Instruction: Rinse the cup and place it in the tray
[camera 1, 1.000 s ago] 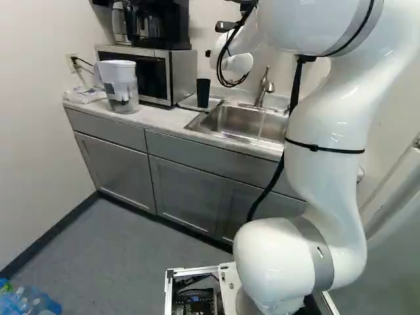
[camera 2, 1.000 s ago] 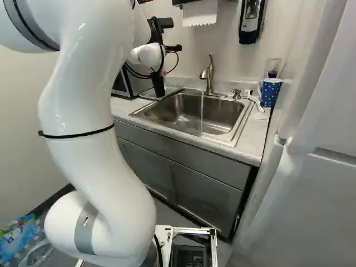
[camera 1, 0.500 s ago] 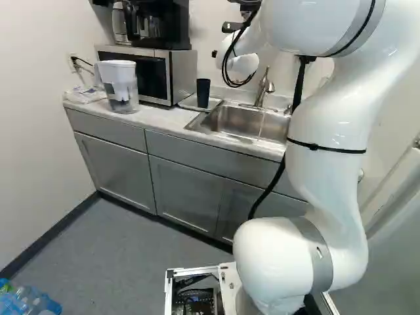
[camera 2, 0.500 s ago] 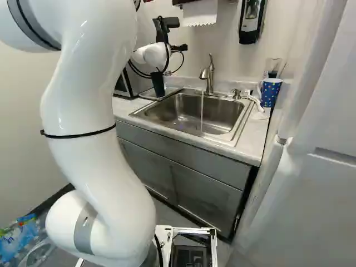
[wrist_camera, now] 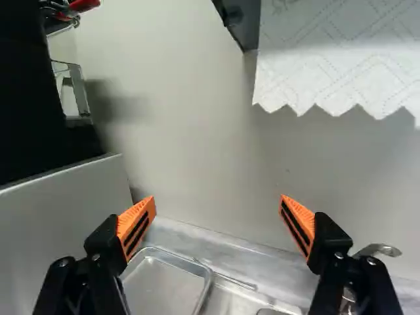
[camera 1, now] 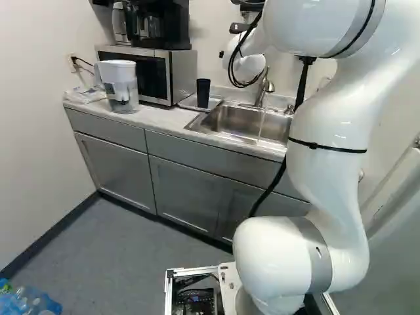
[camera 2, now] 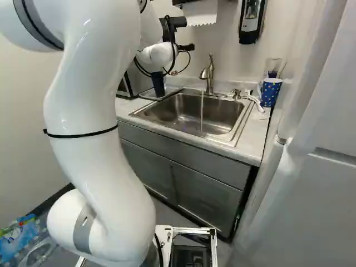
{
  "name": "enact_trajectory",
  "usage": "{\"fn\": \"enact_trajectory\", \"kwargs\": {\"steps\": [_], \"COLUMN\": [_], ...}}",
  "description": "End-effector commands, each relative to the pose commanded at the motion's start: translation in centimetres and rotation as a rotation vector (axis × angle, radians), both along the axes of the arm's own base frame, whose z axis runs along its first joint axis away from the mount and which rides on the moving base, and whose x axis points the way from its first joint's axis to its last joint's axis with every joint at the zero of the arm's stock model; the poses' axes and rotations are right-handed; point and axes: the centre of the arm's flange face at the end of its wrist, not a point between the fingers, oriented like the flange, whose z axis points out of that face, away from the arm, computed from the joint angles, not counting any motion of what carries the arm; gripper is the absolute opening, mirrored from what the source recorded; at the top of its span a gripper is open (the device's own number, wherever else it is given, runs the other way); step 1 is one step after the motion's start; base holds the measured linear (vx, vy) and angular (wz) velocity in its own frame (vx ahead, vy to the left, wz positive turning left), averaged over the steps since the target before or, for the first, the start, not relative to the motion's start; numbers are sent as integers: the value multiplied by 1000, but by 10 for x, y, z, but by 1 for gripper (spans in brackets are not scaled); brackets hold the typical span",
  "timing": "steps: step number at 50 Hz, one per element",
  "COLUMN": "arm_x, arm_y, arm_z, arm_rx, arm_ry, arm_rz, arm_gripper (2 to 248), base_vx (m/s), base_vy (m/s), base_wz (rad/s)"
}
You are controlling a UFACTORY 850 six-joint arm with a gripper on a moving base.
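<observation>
In the right base view my gripper (camera 2: 187, 48) is partly hidden behind the wrist, above the counter and left of the faucet (camera 2: 208, 75). The wrist view shows the gripper (wrist_camera: 218, 213) wide open, with nothing between its orange pads. The black cup (camera 1: 203, 92) stands in the tray (camera 1: 188, 104) between microwave and sink, wider end up, apart from the gripper and below it. Part of the metal tray (wrist_camera: 164, 285) shows beyond one finger; the cup is outside the wrist view. A thin stream of water (camera 2: 202, 111) runs from the faucet into the sink (camera 2: 178, 114).
The microwave (camera 1: 157, 75) carries a coffee maker (camera 1: 157, 25), with a water pitcher (camera 1: 120, 85) beside it. A dotted blue cup (camera 2: 271, 92) and a brush (camera 2: 255, 101) lie right of the sink. Paper towel (wrist_camera: 341, 59) hangs from the wall ahead, a soap dispenser (camera 2: 251, 21) beside it.
My wrist and gripper have shifted right, towards the faucet, away from above the cup. The cup has stayed in the tray, and the base has not moved.
</observation>
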Motion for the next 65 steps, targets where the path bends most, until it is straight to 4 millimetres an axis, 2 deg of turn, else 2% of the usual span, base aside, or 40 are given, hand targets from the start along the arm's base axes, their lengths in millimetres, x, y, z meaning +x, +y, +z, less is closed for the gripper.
{"fn": "enact_trajectory", "kwargs": {"steps": [51,65], "arm_x": [3,4], "arm_y": [-77,-83], "arm_z": [-2,-2], "arm_rx": [-1,-1], "arm_ry": [-7,-7], "arm_rz": [-114,-123], "arm_gripper": [247,247], "base_vx": [0,0], "base_vy": [0,0], "base_wz": [0,0]}}
